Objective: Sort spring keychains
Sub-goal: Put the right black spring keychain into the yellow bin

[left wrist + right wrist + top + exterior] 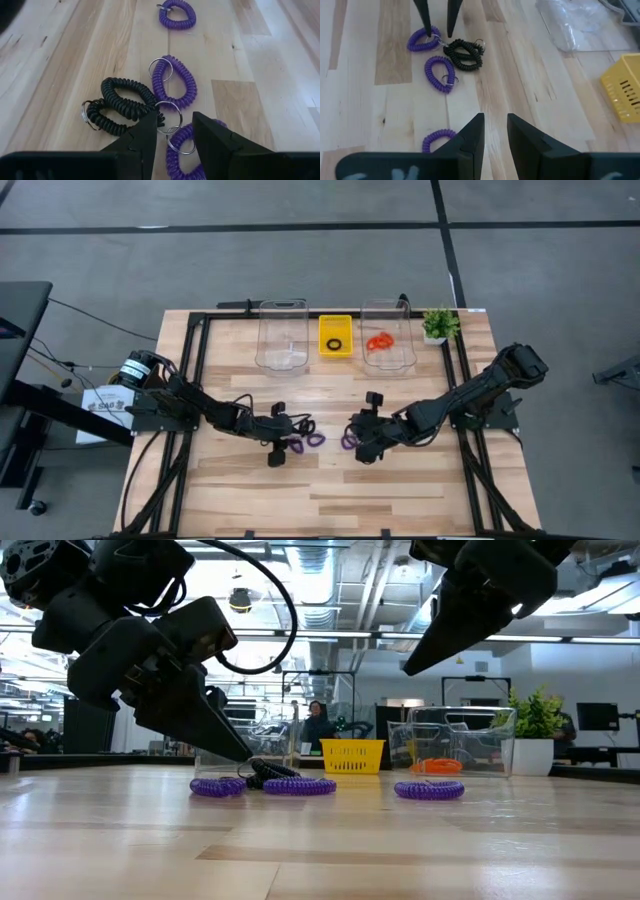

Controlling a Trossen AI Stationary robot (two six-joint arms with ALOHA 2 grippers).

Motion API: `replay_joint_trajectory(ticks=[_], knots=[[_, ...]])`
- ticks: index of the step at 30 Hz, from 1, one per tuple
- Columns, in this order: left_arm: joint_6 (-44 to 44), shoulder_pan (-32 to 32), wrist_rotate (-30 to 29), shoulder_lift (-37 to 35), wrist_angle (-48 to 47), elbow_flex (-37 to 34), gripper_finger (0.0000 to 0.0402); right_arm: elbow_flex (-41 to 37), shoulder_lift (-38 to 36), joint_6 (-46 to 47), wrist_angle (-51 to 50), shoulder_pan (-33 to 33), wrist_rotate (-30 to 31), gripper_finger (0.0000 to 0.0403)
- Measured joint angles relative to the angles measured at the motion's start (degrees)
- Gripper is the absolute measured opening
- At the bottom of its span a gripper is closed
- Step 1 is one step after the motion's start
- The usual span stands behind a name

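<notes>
Three purple spring keychains lie flat on the wooden table: one (182, 150) at my left gripper, one (175, 82) just past it, one (177, 14) farther on. Two black keychains (125, 105) lie tangled beside them. My left gripper (172, 125) is open, tips low at the table, its fingers on either side of the nearest purple keychain's ring end. My right gripper (495, 125) hangs open above the table with nothing between its fingers, a purple keychain (437, 140) just beside it. A black keychain (334, 343) lies in the yellow tray (335, 325), and orange ones (380, 341) in the right clear bin. My left gripper slants down from the table's left, its fingers (145, 135) astride the metal ring (175, 142) of the nearest purple keychain. I cannot tell whether a fingertip touches the coil or the ring. The keychain lies flat on the table.
Two clear bins (282, 335) (388, 350) flank the yellow tray along the far edge. A small potted plant (438, 325) stands at the far right corner. A black frame (200, 350) runs round the tabletop. Bare wood (330, 490) spreads toward the near edge.
</notes>
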Motion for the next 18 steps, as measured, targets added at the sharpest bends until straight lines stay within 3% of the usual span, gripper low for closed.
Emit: replay_joint_trajectory(ticks=[8, 18], knots=[[-0.1, 0.0, 0.0, 0.0, 0.0, 0.0, 0.0122, -1.0, 0.8, 2.0, 1.3, 0.3, 7.0, 0.0075], [1.2, 0.0, 0.0, 0.0, -0.1, 0.0, 0.0122, -3.9, 2.8, 1.8, 4.0, -1.3, 7.1, 0.0075]])
